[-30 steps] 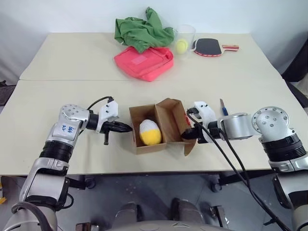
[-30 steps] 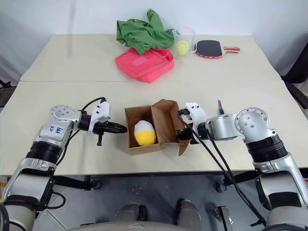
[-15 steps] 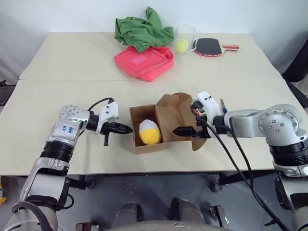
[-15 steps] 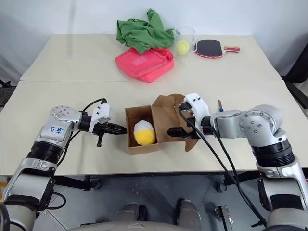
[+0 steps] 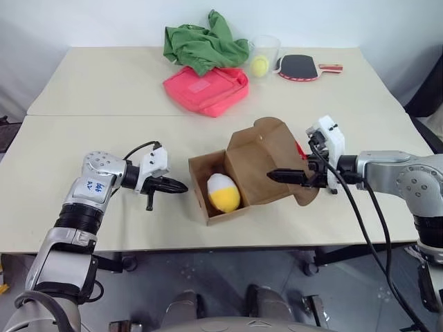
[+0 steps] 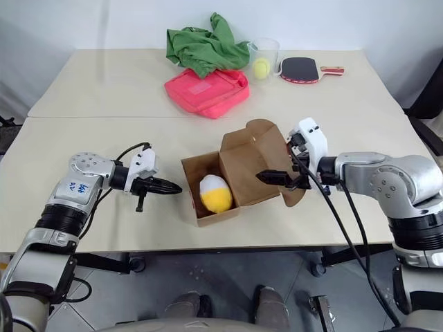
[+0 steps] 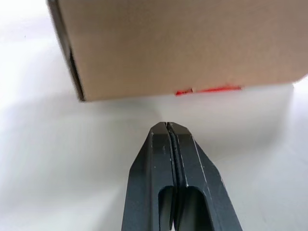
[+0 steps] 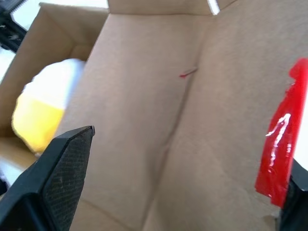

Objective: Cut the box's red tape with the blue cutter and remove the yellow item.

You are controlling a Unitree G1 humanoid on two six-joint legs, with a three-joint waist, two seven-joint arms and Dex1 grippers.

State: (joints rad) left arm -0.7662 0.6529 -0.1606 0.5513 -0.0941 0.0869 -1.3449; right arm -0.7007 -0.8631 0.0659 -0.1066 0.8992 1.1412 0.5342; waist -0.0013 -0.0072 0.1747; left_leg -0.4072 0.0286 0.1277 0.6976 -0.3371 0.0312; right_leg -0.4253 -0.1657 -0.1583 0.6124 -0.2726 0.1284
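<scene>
- box (image 5: 239,181) open at the table's near edge, long axis running far-left to near-right, lid flap up
- yellow item (image 5: 223,193) inside
- left gripper (image 5: 181,187) pressed together beside it
- right gripper (image 6: 266,177) spread wide at flap
- right wrist view adds red tape (image 8: 281,149) on flap edge

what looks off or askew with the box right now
The box sits skewed on the table, its lid flap tilted up instead of lying flat, with the open right tool at it. A strip of cut red tape hangs from the flap's edge. The yellow item lies exposed inside.
</scene>
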